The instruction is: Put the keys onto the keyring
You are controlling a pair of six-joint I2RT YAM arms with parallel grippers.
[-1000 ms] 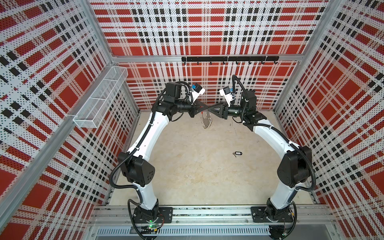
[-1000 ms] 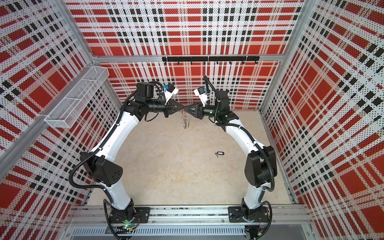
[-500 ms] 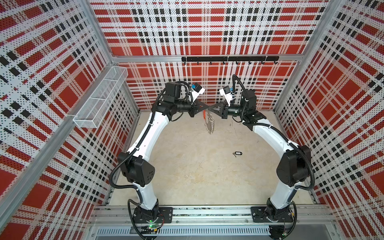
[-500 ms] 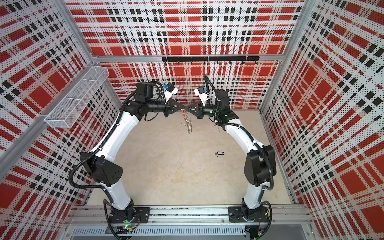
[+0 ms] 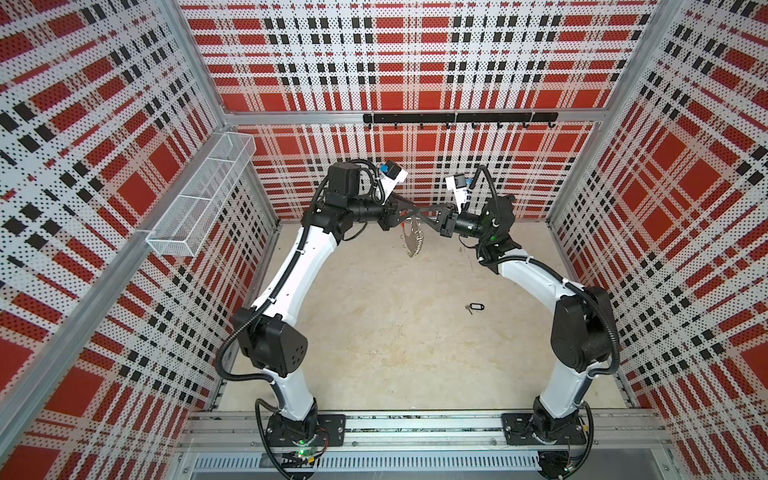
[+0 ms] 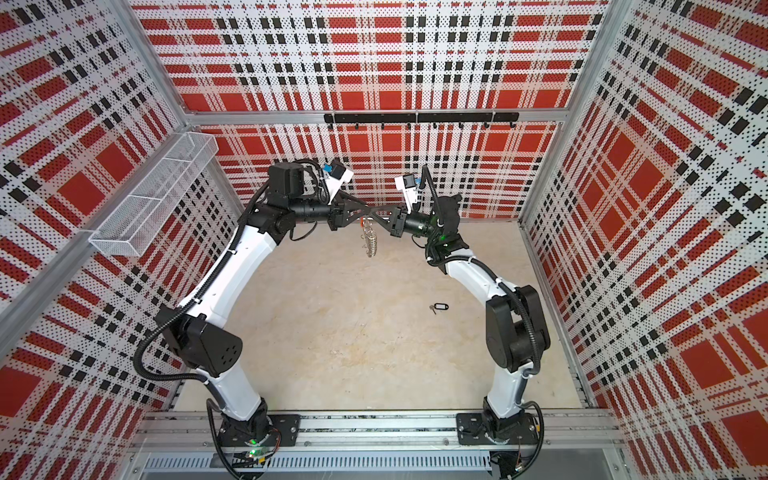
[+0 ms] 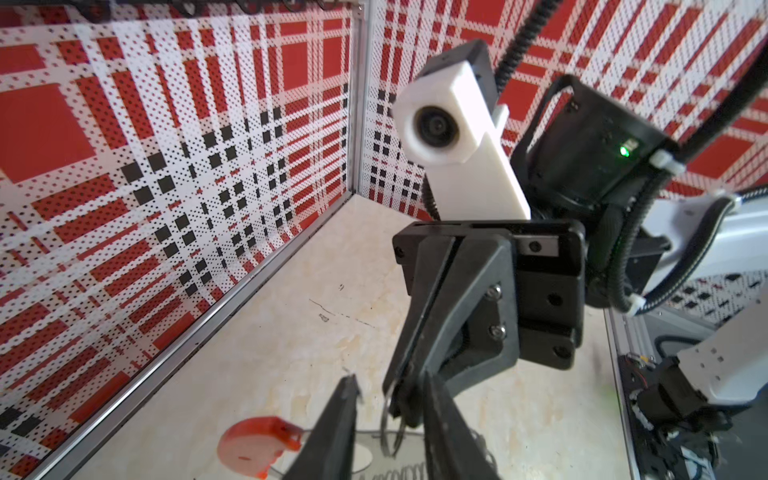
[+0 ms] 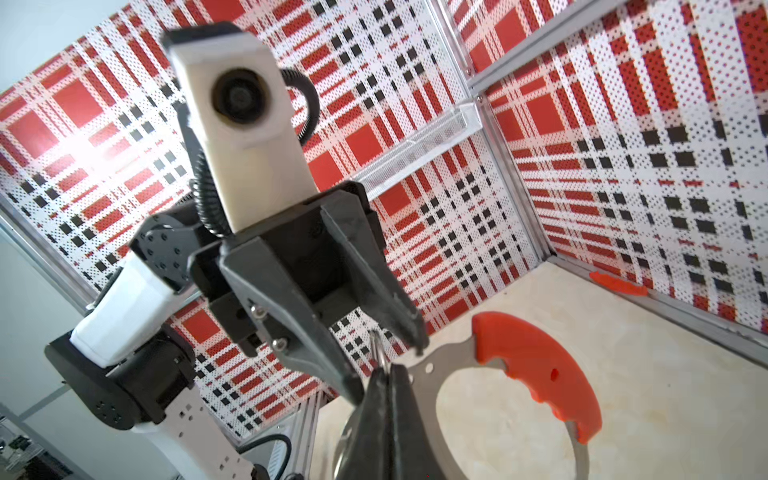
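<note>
Right gripper [image 8: 386, 374] is pinching the keyring [image 8: 536, 365] hanging off its tips while left gripper [image 7: 388, 378] is spreading open right beside it, so the handoff's going through, but the keys [image 5: 475, 307] are still lying on the table [image 5: 374, 332] far beneath.

The mottled beige tabletop [image 5: 374, 353] [image 6: 353, 353] was pale and worn; the keys [image 5: 475, 308] [image 6: 439, 308] lay flat on it, right of centre. Thin dark scuffs [image 7: 332, 311] marked its far part.

I see red, white and black plaid walls [image 5: 415, 62] all round, a mottled beige floor [image 5: 374, 353] mid-frame, white arms [image 5: 299, 266] with black joints, a grey keyring [image 8: 449, 368] with a red segment, and black-tagged keys [image 5: 476, 307] right of centre.
</note>
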